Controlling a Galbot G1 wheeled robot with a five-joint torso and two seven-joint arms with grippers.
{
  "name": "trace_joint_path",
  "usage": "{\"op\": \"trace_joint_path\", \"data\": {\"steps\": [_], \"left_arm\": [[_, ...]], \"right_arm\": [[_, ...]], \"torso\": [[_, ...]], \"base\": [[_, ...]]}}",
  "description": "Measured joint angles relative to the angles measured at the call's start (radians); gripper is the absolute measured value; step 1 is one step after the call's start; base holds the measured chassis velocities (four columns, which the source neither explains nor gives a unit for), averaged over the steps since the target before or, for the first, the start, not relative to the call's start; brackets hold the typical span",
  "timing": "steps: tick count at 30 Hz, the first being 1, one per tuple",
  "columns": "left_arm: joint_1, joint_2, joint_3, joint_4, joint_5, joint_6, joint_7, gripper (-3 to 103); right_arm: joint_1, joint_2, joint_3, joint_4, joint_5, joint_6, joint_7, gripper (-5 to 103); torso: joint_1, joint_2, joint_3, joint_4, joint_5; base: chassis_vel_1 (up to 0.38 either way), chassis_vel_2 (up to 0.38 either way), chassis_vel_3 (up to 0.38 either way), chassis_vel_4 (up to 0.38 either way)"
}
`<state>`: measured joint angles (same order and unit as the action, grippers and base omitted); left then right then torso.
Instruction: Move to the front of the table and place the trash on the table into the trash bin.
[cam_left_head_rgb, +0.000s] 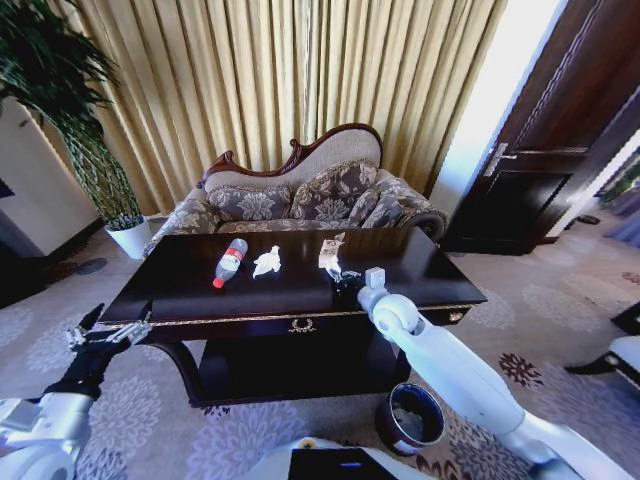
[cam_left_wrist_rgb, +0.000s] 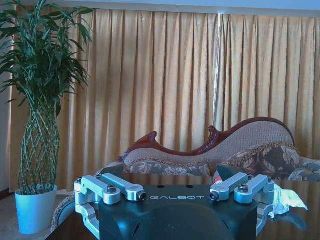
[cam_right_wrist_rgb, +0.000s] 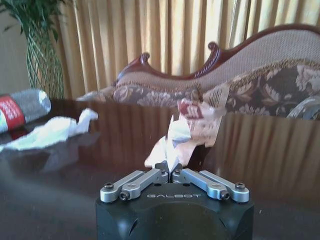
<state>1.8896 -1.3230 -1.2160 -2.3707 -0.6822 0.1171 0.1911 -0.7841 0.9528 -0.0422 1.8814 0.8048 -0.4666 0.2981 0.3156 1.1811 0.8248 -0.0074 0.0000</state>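
The wrapper packet (cam_left_head_rgb: 330, 252), a crumpled beige-pink piece of trash, sits on the glossy dark table (cam_left_head_rgb: 180, 290) just right of centre frame in the head view, standing up from the tabletop rather than lying flat. The right gripper (cam_left_head_rgb: 345, 280) has reached across the table's front edge to meet it; the right wrist view shows the linkage arms drawn together at the middle and the fingers (cam_right_wrist_rgb: 170, 167) pinched on the lower edge of the wrapper packet (cam_right_wrist_rgb: 192, 130), which rises directly ahead of the tool, though how firm the hold is cannot be judged from this angle. The packet thus lies straight in front of the right arm, which is by far the nearer one.

To the packet's left in the head view lie the white tissue (cam_left_head_rgb: 267, 262) and, further left, the clear bottle (cam_left_head_rgb: 230, 262) with its red cap pointing toward the table's front edge and its long axis running diagonally. The left gripper (cam_left_head_rgb: 108, 335) hangs at lower left of the frame, off the table's corner, its fingers spread wide and holding nothing. The trash bin (cam_left_head_rgb: 410, 418) stands on the carpet at lower right of centre, beneath the right forearm, below and nearer the robot than the packet. A sofa (cam_left_head_rgb: 300, 195) and curtains (cam_left_head_rgb: 300, 70) fill the background.
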Motion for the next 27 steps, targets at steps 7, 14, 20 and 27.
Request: {"op": "trace_joint_path", "data": {"steps": [7,14,20,27], "left_arm": [[-0.002,-0.005,-0.001,0.001,0.001,-0.007,0.004,100],[-0.009,-0.016,-0.002,0.009,-0.001,-0.014,0.004,100],[-0.022,-0.017,0.004,0.029,-0.003,-0.017,0.018,100],[-0.054,-0.027,0.021,0.049,-0.003,-0.013,0.039,100]], "right_arm": [[-0.074,-0.031,0.140,0.097,-0.014,0.054,-0.006,0],[-0.259,-0.055,0.339,0.229,-0.056,0.073,-0.037,0],[-0.497,-0.061,0.534,0.295,-0.131,0.155,-0.084,0],[-0.676,-0.035,0.720,0.374,-0.136,0.200,-0.088,0]], "torso": [[0.000,0.000,0.000,0.0001,0.0001],[0.000,0.000,0.000,0.0000,0.0001],[0.000,0.000,0.000,-0.0002,0.0003],[0.000,0.000,0.000,-0.0002,-0.0002]], "base": [[0.000,0.000,0.000,0.000],[0.000,0.000,0.000,0.000],[0.000,0.000,0.000,0.000],[0.000,0.000,0.000,0.000]]}}
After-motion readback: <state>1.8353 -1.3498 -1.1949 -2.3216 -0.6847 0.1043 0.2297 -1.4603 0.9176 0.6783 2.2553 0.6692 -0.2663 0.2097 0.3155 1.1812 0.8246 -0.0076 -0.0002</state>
